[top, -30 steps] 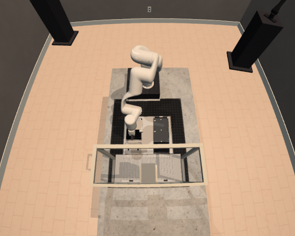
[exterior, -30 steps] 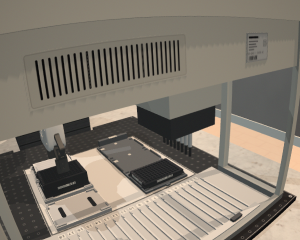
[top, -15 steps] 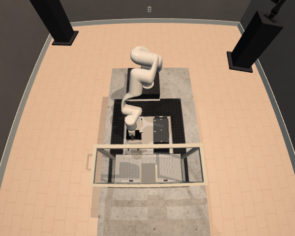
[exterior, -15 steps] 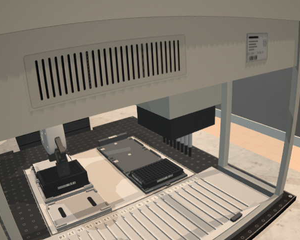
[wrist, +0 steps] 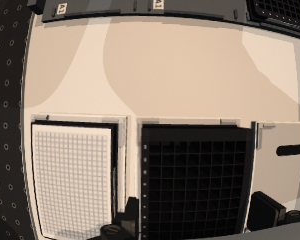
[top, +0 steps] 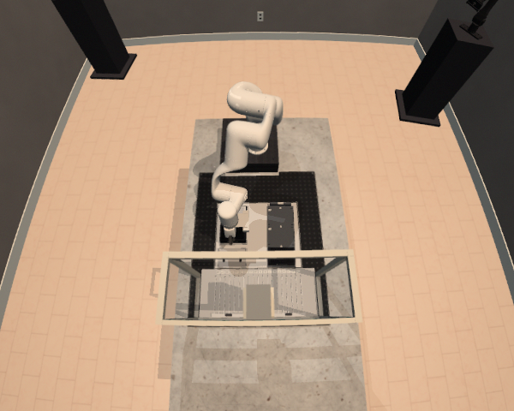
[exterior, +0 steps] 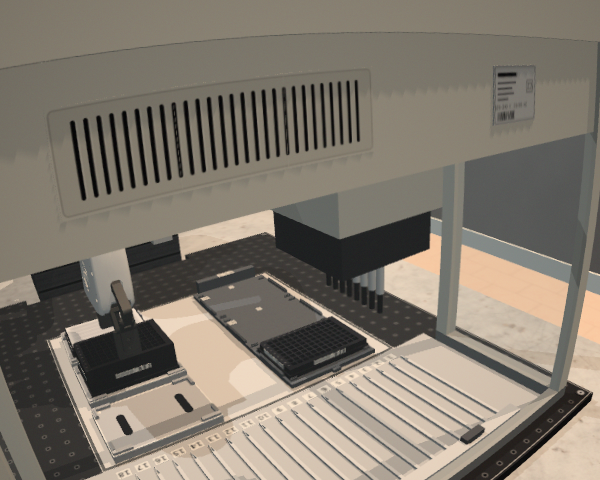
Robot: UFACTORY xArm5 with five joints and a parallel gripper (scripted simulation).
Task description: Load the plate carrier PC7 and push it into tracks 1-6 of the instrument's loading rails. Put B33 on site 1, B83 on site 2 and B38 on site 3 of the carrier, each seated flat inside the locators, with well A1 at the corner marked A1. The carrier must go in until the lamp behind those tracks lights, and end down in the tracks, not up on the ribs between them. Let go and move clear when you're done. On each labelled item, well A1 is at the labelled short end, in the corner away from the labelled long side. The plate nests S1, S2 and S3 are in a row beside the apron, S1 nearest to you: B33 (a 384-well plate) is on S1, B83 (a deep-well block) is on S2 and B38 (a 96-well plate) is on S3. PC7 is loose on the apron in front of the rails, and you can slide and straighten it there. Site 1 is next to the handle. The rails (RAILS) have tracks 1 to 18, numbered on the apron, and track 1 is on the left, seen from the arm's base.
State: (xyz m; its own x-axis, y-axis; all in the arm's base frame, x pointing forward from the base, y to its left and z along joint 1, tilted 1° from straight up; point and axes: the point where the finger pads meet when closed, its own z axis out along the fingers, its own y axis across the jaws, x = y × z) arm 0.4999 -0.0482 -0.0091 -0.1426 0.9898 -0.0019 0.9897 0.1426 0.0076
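Note:
The carrier PC7 [top: 280, 221] [exterior: 243, 316] [wrist: 105, 11] lies on the apron, handle toward the arm's base. B38 [exterior: 316, 342] [wrist: 285, 11] is on its site 3 beside the rails; sites 1 and 2 are bare. The white plate B33 [wrist: 72, 175] is on S1. The black deep-well block B83 [exterior: 158, 361] [wrist: 200, 175] is on S2. My gripper [top: 230, 240] [exterior: 126, 338] [wrist: 197, 214] is open over B83. In the wrist view one finger is on B83's B33 side, the other on its S3 side. Their exact height beside the block is unclear.
The nest S3 [exterior: 155, 410] [wrist: 280, 177] is empty, with two dark slots. The numbered rails [exterior: 383, 408] lie beyond the apron, under the instrument's frame. A dark pipetting head [exterior: 341, 253] with several tips hangs above. Beige apron [wrist: 190, 75] separates the nests from PC7.

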